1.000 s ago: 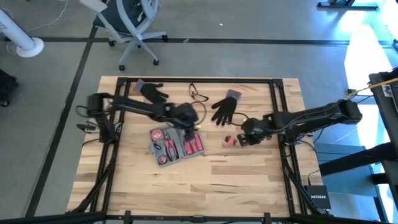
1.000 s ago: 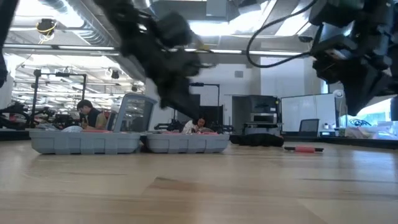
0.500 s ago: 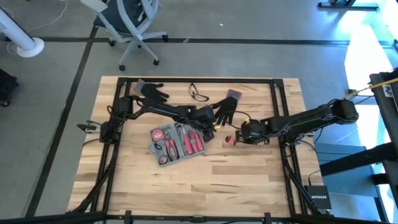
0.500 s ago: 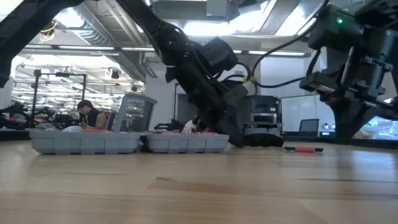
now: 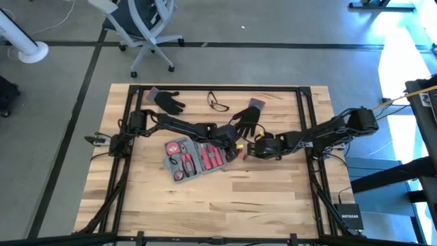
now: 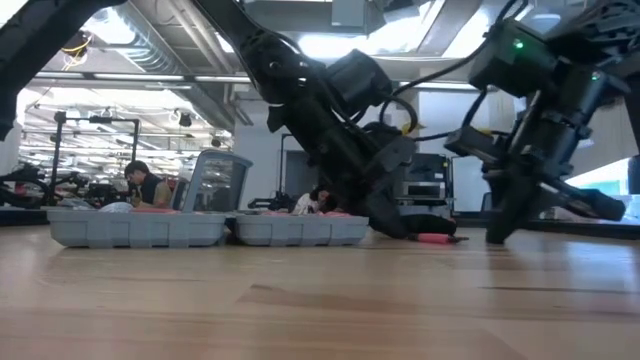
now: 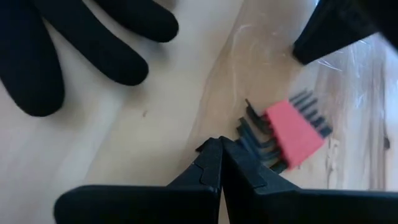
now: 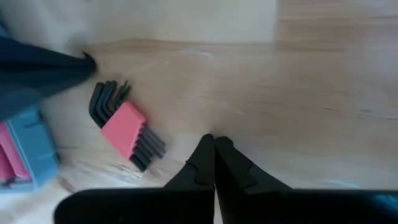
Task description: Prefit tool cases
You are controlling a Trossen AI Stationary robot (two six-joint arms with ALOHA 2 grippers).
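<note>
Both my pincers are clenched empty: left pincer point(image 7: 219, 144) and right pincer point(image 8: 214, 142) flank the hex key set point(image 8: 124, 132) beside the tool case point(image 5: 193, 158), mid-tabletop point(image 5: 273, 198).

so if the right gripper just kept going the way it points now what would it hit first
Most likely the hex key set in its pink holder. In the right wrist view it lies on the table just ahead of the shut right gripper, slightly to one side. Beyond it are the left gripper and the tool case. Depth is hard to judge.
</note>
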